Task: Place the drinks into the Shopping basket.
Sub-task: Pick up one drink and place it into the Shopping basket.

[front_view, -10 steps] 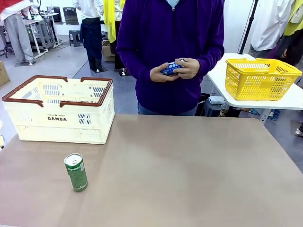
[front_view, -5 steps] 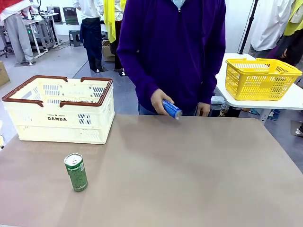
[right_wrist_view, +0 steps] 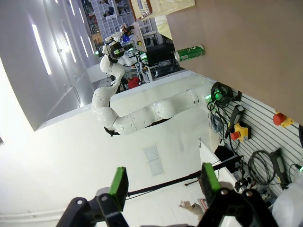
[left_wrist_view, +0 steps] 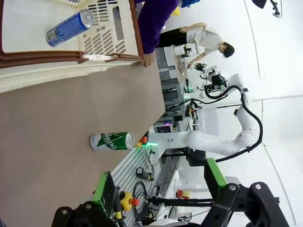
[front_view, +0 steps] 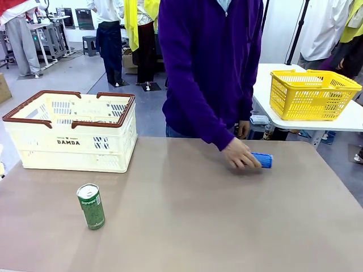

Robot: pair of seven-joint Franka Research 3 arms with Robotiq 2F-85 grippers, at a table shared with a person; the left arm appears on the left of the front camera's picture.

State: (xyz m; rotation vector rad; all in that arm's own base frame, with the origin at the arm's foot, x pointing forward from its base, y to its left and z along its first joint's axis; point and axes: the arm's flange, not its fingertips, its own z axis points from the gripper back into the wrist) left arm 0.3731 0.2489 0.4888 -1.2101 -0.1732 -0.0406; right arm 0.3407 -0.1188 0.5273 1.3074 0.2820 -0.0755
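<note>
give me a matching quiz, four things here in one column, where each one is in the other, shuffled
1 green can
2 blue can on the table
3 DAMDA shopping basket
4 yellow mesh basket

a on the white side table
b lying under the person's hand
c standing upright near the robot's edge
d at the table's far left

Pairs: 1c, 2b, 3d, 4a

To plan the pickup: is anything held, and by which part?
The person's hand grasps the blue can, lying on the table, by its end nearer the table's middle. Left gripper and right gripper hold nothing.
</note>
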